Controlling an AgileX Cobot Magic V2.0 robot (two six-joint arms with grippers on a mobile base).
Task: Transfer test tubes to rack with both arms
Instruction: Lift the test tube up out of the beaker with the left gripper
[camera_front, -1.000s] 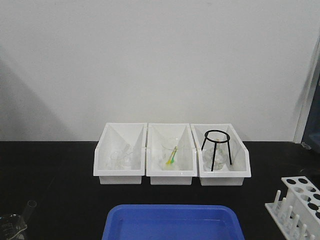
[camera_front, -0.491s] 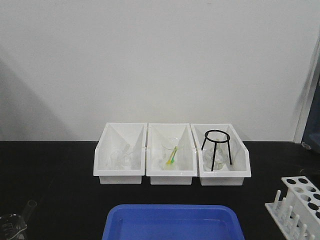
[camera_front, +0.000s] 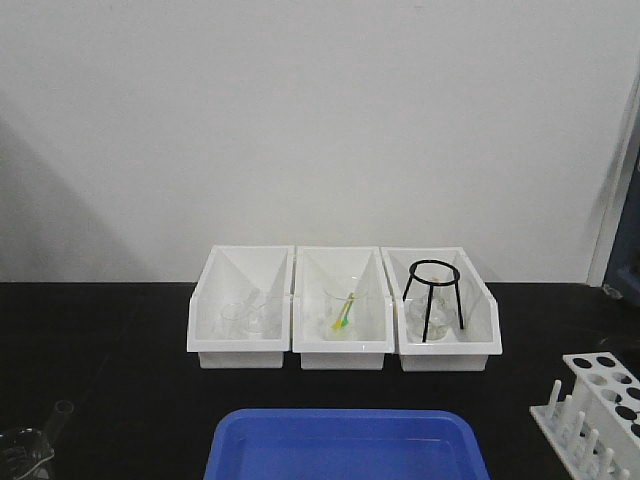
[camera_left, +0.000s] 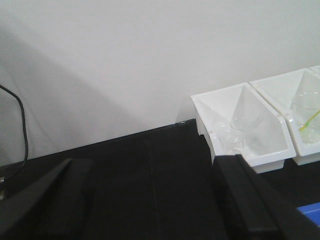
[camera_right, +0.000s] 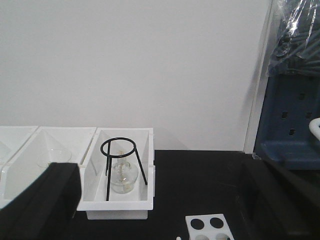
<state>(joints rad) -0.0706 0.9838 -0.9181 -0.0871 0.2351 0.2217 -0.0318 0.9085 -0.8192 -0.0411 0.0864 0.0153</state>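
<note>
Progress: no transfer visible | rack (camera_front: 592, 405) on counter (camera_front: 120, 370), right edge, visible holes empty | test tube (camera_front: 62, 409) leans in glass beaker (camera_front: 20, 450), far left | left pincer (camera_left: 150, 205) and right pincer (camera_right: 160, 205) gape wide, holding nothing | judged: all transfers remain

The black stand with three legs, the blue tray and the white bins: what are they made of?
The black stand looks like thin metal rod with a matte black finish: slim, stiff legs and ring. The blue tray seems to be plastic: smooth, rounded rim, even colour. The white bins look like moulded plastic too, slightly glossy.
</note>
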